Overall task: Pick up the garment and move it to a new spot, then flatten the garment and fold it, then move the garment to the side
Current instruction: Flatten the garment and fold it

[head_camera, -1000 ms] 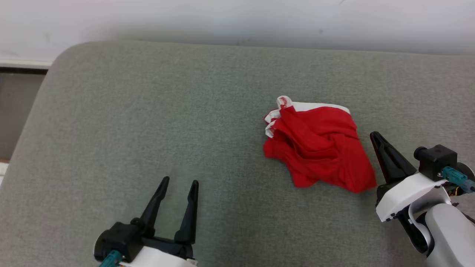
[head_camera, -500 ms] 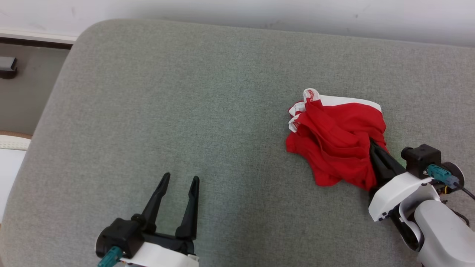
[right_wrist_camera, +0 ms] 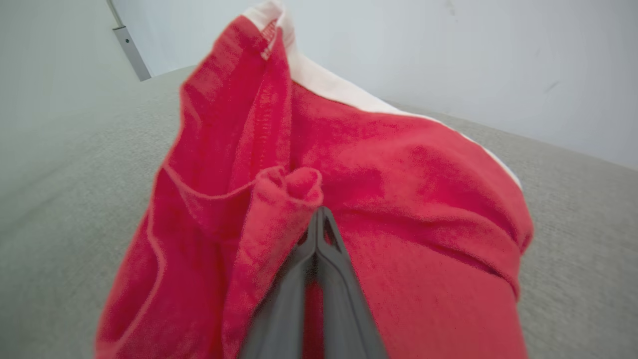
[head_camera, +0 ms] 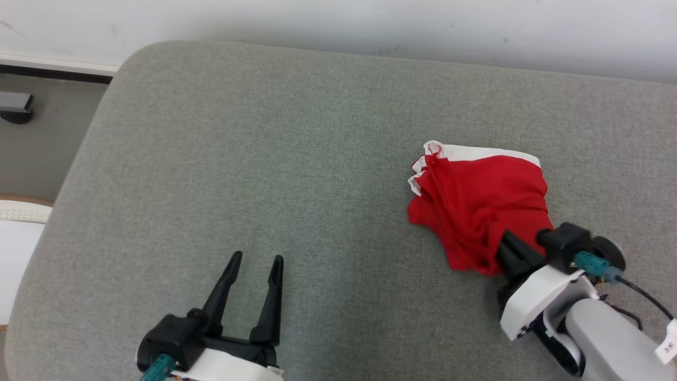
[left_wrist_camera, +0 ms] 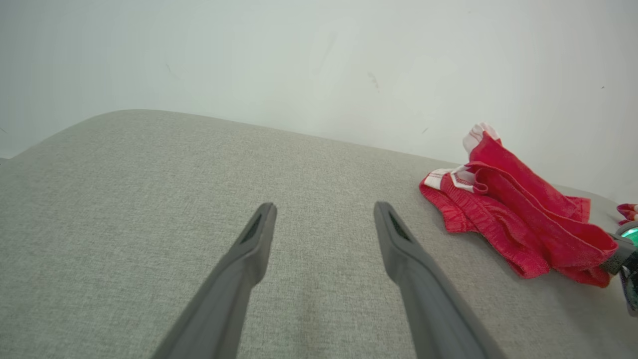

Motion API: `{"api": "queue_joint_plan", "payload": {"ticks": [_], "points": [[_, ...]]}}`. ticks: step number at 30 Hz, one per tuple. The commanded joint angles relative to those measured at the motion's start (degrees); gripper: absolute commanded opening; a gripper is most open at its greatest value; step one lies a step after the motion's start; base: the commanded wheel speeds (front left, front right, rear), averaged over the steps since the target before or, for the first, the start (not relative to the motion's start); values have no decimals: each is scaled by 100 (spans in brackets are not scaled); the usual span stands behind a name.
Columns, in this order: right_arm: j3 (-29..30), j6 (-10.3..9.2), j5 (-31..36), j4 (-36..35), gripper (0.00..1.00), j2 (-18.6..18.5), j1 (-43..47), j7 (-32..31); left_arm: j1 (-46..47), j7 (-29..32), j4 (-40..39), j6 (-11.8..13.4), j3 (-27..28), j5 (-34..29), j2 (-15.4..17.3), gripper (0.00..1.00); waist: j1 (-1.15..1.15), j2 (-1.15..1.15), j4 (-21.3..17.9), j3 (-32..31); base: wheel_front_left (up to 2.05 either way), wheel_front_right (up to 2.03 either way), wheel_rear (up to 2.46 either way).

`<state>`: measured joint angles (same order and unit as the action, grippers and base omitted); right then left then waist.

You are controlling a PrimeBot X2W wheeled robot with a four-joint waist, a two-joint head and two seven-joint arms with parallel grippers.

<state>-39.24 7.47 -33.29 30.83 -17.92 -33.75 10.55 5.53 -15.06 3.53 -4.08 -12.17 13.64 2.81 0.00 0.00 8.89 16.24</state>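
Observation:
The garment (head_camera: 481,203) is a crumpled red piece with a white band, lying right of centre on the grey cushion (head_camera: 264,159). My right gripper (head_camera: 512,252) is shut, and its fingers are on top of the garment near its near edge, with a fold of cloth at the tips. In the right wrist view the closed fingers (right_wrist_camera: 321,219) meet a bunched red fold of the garment (right_wrist_camera: 398,199). My left gripper (head_camera: 256,260) stands open over bare cushion at the lower left, well apart from the garment (left_wrist_camera: 513,219), with nothing between its fingers (left_wrist_camera: 324,209).
A white wall (head_camera: 338,21) runs behind the cushion. The cushion's rounded left edge drops to a grey floor (head_camera: 37,153), where a dark object (head_camera: 16,107) and a white object (head_camera: 16,238) sit.
The head camera has shifted. My shut right gripper moved from beside the garment's right edge to over its near part, bunching the cloth at the fingertips. The left gripper stayed put.

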Motion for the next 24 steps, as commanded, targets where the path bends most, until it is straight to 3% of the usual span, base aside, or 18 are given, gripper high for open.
{"api": "queue_joint_plan", "payload": {"ticks": [1,10,24], "points": [[-93,0,-66,-80,0,-14,99,-34,-50,-9,11,4,4,14,21,100,0,0,3,-18,0,0,0],[-940,0,-322,-533,0,-172,195,-435,-105,-9,29,56,-69,74,21,100,0,0,50,-134,0,0,0],[-1455,0,-430,-583,0,-44,506,-299,-394,-9,105,99,12,70,22,100,0,0,-165,-664,0,0,0]]}}
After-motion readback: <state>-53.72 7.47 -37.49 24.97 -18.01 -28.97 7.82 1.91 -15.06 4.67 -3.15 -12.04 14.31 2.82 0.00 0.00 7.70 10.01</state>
